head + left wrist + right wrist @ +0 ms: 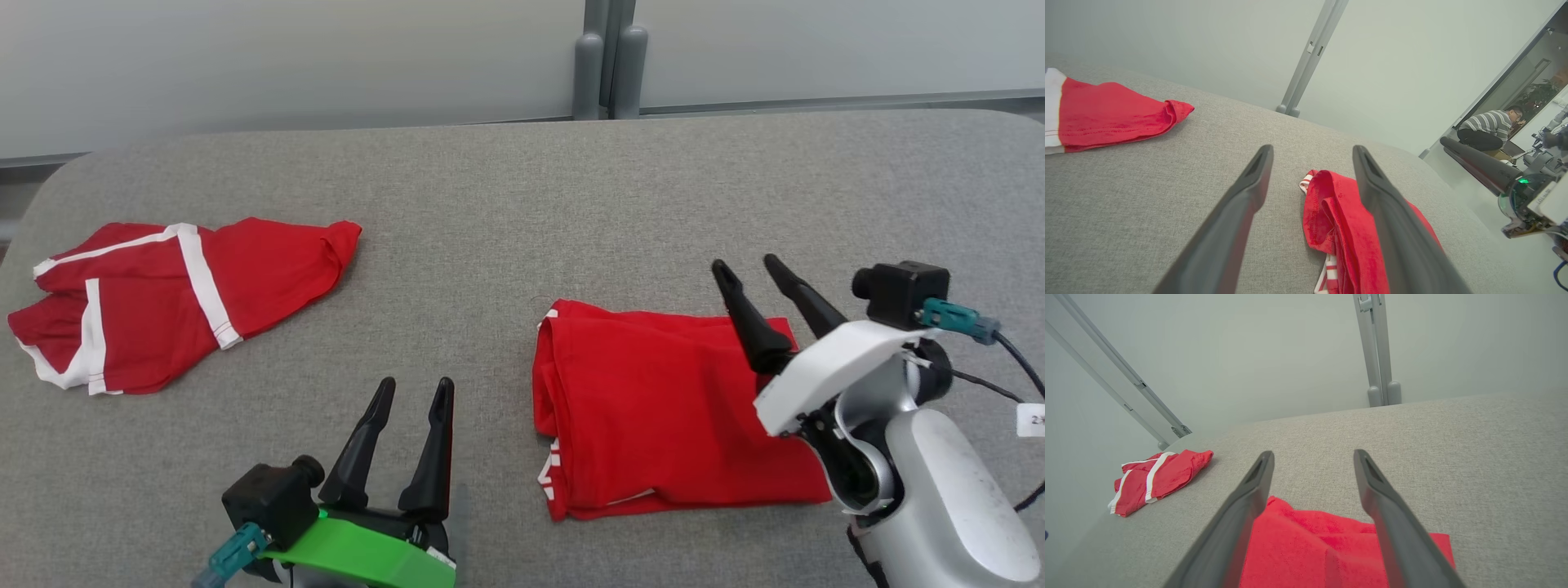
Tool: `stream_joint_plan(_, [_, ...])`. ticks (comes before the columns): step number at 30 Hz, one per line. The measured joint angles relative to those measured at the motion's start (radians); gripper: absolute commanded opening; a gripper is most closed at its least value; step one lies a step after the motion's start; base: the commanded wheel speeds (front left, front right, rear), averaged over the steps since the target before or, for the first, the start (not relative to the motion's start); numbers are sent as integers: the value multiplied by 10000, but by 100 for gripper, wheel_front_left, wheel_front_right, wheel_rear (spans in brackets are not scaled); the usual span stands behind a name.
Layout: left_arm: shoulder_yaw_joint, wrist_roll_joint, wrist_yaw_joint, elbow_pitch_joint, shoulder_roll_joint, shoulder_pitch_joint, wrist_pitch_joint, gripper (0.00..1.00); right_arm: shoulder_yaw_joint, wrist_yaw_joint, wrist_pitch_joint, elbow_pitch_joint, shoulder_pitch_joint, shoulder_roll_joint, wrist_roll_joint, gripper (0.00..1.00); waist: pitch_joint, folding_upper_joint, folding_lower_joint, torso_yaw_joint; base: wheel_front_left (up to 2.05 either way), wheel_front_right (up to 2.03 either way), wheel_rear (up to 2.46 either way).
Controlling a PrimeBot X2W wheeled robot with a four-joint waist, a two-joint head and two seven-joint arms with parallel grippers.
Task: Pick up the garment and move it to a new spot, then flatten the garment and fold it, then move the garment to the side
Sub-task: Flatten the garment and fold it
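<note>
Table [522,204] is grey and wide; folded red garment [653,408] lies at four o'clock, fold apparently done, maybe already set aside. At nine o'clock, striped red garment [163,302] looks rumpled. Over the fold, right gripper [747,265] hangs spread; left gripper [416,384] spread at six, both empty.

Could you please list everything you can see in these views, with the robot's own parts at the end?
table: one, grey fabric top, across the head view
folded garment: one, red with white trim, right half of the table
crumpled garment: one, red with white stripes, near the left edge
posts: two, grey, behind the far edge
person: one, striped top, in the background of the left wrist view
left gripper: one, dark fingers, open, over bare fabric
right gripper: one, dark fingers, open, over the folded garment, holding nothing
</note>
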Motion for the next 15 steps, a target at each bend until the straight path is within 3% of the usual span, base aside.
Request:
stream_joint_plan(8, [-84, 36, 59, -19, -13, -2, 2, 100, -744, 0, 0, -458, 1039, -723, -769, 100, 5, 0, 0, -226, 0, 0, 0])
stream_joint_plan(15, [-98, 40, 86, -71, 6, -32, 15, 100, -788, 0, 608, -48, 1775, -1342, -936, 100, 129, 0, 0, -286, 0, 0, 0])
